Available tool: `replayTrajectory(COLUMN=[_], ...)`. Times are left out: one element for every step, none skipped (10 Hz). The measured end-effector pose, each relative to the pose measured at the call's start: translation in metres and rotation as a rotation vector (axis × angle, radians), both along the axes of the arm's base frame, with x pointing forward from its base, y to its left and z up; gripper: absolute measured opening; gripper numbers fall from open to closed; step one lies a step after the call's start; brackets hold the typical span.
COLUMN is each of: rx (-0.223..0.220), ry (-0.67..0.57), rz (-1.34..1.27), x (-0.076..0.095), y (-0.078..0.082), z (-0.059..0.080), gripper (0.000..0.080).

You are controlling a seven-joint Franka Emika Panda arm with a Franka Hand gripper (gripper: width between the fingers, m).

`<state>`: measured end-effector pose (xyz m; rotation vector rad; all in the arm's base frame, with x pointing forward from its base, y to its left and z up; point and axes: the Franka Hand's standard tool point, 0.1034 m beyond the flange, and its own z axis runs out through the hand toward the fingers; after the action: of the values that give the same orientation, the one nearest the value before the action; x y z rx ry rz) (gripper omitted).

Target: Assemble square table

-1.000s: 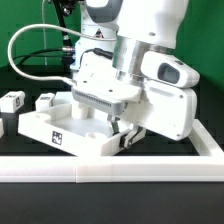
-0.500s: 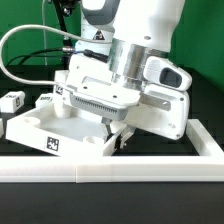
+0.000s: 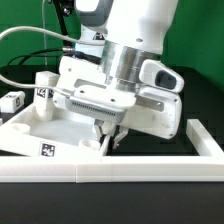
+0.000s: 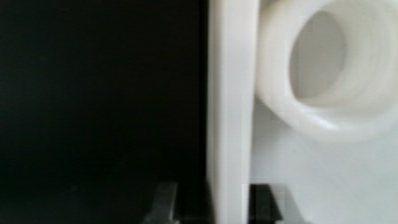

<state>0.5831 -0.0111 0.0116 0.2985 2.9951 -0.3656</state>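
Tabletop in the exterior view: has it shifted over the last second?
Yes. The tabletop has slid toward the exterior view's left, nearer the fixed front rail, gripped by the pincer.

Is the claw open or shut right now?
Shut, on the square table: in the wrist view its raised rim runs between the two dark fingers of the claw, with no gap showing on either side.

The square table [image 3: 30, 132] is plain white plastic, with a tag [image 3: 46, 150] on its side printed in a blocky black-and-white pattern. A small leg [image 3: 12, 101] at the exterior view's left is also white, with black-and-white markings. The robot arm [image 3: 160, 90] is glossy white with a silver-grey wrist section [image 3: 125, 66]. The gripper [image 3: 108, 142] has black fingers [image 4: 167, 203]. The tabletop [image 3: 160, 148] is black, the border rail [image 3: 120, 172] is white, and the backdrop [image 3: 205, 55] is green.
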Motion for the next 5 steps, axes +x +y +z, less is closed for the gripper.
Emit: replayTrajectory(rx=[0.014, 0.049, 0.075, 0.102, 0.128], ry=[-0.002, -0.014, -0.021, -0.026, -0.03], rz=[0.029, 0.045, 0.048, 0.057, 0.056], x=[0.0, 0.0, -0.001, -0.001, -0.001], y=[-0.003, -0.016, -0.025, -0.023, -0.018], z=[0.0, -0.002, -0.003, -0.002, -0.001], gripper=[0.0064, 0.0064, 0.0064, 0.0064, 0.0064])
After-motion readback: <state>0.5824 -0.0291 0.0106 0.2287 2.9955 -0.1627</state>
